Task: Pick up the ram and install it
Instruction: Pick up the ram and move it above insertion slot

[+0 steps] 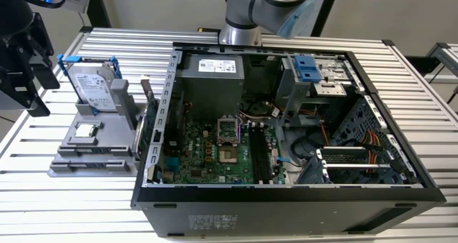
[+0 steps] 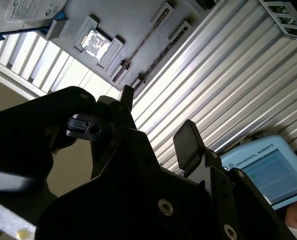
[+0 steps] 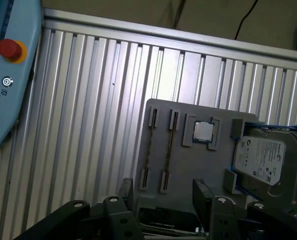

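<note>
Two thin ram sticks [image 3: 148,147] stand on edge side by side in a grey holder [image 3: 188,165]; in the second wrist view they appear as the ram sticks [image 2: 141,45]. In the exterior view the ram [image 1: 141,130] is at the holder's front edge, nearest the camera. My gripper [image 3: 163,195] is open with nothing between its black fingers [image 3: 202,192], and it is well short of the sticks. The exterior view has the gripper [image 1: 39,93] at its far left, above the table beside the holder. Long black memory slots [image 1: 261,157] lie on the motherboard.
The holder also carries a silver hard drive in a blue frame [image 1: 96,90] and a square processor chip [image 1: 86,130]. A pale blue pendant with a red button [image 3: 8,75] lies on the slatted metal table [image 1: 72,200]. The arm's base [image 1: 243,23] stands behind the case.
</note>
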Action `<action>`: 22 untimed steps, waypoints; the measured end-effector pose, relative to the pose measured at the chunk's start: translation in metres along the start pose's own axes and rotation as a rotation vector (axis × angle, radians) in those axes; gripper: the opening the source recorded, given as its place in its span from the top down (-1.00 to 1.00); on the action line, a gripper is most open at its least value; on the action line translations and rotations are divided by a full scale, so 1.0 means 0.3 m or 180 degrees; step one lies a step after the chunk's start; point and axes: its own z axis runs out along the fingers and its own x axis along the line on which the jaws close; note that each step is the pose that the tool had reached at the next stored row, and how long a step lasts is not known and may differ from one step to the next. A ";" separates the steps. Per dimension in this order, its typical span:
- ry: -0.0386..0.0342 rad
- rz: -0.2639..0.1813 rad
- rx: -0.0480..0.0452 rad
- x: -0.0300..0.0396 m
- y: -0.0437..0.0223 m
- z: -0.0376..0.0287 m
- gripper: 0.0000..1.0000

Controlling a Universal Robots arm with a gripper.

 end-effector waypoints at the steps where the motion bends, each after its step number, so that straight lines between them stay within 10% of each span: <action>1: 0.0000 0.0000 0.0000 0.000 0.000 0.000 -1.00; 13: -0.0014 0.0287 0.0010 0.000 -0.001 0.021 -1.00; 22: 0.0029 0.0336 0.0034 -0.008 -0.003 0.047 -1.00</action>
